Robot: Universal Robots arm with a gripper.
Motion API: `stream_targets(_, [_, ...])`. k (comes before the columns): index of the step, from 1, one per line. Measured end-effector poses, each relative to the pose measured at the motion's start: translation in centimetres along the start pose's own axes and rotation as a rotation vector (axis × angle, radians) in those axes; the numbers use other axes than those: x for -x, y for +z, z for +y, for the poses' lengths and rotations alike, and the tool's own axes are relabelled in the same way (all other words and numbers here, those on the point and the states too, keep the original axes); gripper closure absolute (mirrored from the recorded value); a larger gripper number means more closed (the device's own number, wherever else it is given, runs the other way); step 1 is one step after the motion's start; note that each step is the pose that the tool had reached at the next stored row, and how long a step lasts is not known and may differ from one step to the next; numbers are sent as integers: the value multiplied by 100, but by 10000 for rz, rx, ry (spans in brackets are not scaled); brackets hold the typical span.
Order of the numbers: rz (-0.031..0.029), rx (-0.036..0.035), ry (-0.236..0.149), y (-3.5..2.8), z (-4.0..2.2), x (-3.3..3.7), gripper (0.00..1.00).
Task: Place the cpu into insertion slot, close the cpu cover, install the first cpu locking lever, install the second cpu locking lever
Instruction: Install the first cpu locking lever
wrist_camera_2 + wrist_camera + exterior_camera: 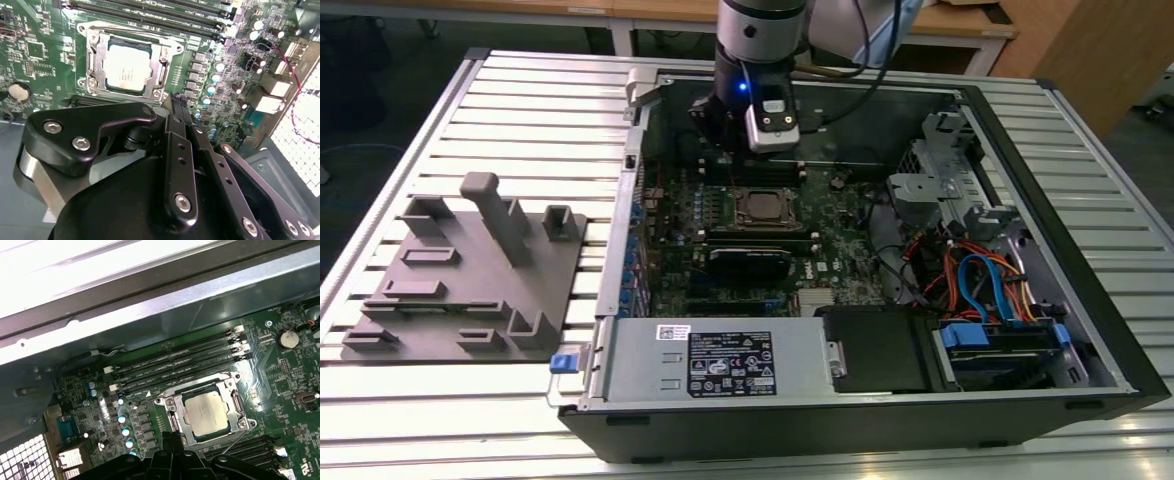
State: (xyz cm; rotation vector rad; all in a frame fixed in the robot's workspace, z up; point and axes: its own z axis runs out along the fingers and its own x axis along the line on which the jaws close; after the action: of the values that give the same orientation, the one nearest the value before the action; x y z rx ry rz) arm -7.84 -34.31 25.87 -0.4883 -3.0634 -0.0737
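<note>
A table (494, 90) of ribbed pale metal slats carries an open black computer case (1067, 330) lying on its side, close to the edge at the exterior view's right. Near the opposite edge sits a grey moulded tray (467, 290) with upright posts. Wooden furniture stands beyond the far edge.

Inside the case lies a green circuit board (841, 220) studded with small silver-topped cylinders. The cpu (127, 65) is a flat square with a pale, matte metal top. It lies in the insertion slot (200, 385), toward the far wall of the case, next to the long black memory slots (175, 365). The cpu cover (95, 60), a thin shiny steel frame, lies flat on the chip, whose top shows through its square window. How the locking levers sit cannot be told.

The arm (761, 30) reaches down at the case's far side. The black pincer (178, 98) hangs above the board just beside the socket, its tips drawn together and holding nothing.
</note>
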Motion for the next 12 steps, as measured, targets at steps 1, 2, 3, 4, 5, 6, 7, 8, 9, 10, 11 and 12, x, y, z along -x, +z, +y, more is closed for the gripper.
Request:
stream_targets(1, [-1,0,-11,1,-6,-19,89])
stream_targets(2, [-7,11,-16,4,-12,-38,89])
stream_targets(3, [-18,29,-18,6,-19,-59,89])
stream_targets(4, [-32,47,-21,8,-27,-81,89])
stream_targets(5, [-44,57,-21,10,-31,-95,89])
stream_targets(6, [-49,63,-25,12,-33,-100,89])
stream_targets(7, [-50,63,-38,12,-33,-101,89])
stream_targets(8, [-50,63,-45,12,-33,-101,89])
stream_targets(9, [-49,61,-46,11,-33,-101,89])
stream_targets(10, [-49,61,-47,11,-33,-101,89])
stream_targets(11, [-49,61,-48,11,-33,-101,89])
stream_targets(12, [-49,61,-50,11,-33,-101,89])
